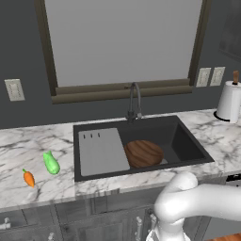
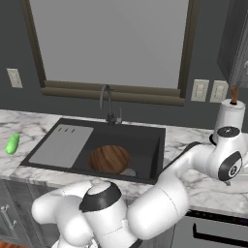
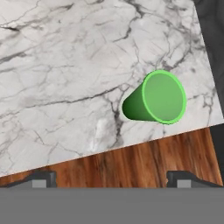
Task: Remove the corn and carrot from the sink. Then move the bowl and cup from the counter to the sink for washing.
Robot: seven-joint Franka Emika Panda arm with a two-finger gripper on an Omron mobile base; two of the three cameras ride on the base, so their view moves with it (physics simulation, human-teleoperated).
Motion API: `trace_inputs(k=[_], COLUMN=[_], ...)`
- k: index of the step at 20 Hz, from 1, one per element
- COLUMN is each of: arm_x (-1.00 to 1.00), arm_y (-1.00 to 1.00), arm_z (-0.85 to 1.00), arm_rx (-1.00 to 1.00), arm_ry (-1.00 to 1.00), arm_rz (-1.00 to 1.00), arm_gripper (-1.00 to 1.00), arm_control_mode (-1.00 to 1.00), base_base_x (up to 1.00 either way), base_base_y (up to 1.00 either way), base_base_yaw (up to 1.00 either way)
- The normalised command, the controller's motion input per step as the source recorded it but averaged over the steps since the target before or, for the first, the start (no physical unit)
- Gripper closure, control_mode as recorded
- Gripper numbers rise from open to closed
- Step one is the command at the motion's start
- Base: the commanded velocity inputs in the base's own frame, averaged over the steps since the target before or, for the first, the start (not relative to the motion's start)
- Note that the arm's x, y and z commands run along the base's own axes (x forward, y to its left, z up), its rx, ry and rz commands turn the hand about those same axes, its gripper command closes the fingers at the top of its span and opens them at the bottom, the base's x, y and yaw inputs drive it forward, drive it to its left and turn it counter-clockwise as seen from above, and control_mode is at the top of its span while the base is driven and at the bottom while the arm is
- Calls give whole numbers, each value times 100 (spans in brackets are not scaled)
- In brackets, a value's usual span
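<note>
gripper (image 3: 112, 177) fingertips spread wide, empty, hovering over the counter (image 3: 57, 78). cup (image 3: 155, 98) stands upright just ahead, right of centre. bowl (image 1: 143, 153) already in sink (image 1: 188, 146).

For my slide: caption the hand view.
Open jaws above the upright green cup on the marble counter.

Paper towel roll (image 1: 229, 101) far right, wall outlets (image 1: 210, 76), window (image 1: 123, 42) behind

Both base views face sink (image 1: 183, 141) from the front; hand view close above counter (image 3: 65, 78).
</note>
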Motion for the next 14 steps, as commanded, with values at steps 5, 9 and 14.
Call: trace_inputs(k=[5,9,14], arm_x=[14,15,13], arm_y=[-12,-8,-14], arm_z=[-10,-9,-10], arm_rx=[0,0,0], arm_ry=[0,0,2], arm_rz=[1,2,2], arm_gripper=[-100,-100,-100], arm_control_mode=[-100,-100,-100], base_base_x=[0,0,0], base_base_y=[0,0,0], base_base_yaw=[0,0,0])
